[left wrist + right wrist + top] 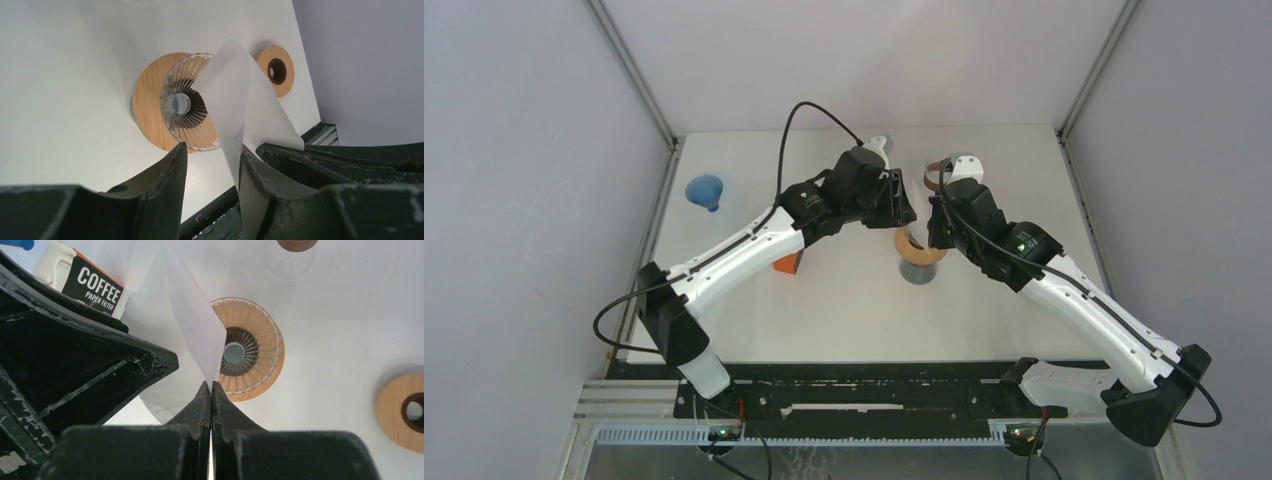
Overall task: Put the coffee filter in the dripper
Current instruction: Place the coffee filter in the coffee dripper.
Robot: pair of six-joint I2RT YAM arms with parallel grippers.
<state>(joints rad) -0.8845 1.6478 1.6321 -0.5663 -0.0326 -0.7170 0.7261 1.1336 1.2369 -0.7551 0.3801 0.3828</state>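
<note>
The white paper coffee filter [187,327] hangs in the air above the dripper [247,352], a ribbed glass cone in a round wooden collar. My right gripper [211,384] is shut on the filter's lower edge. My left gripper [214,150] is open, and the filter [240,100] rests against the inner face of its right finger. The dripper [185,102] lies just beyond the left jaws. In the top view both grippers, left [902,205] and right [939,225], meet over the dripper [921,260]; the filter shows as a white sliver between them.
A box marked "COFFEE PAPER FILTER" [95,285] lies at the left, orange in the top view [787,264]. A loose wooden ring [405,412] sits right of the dripper. A blue funnel [706,190] stands at the far left.
</note>
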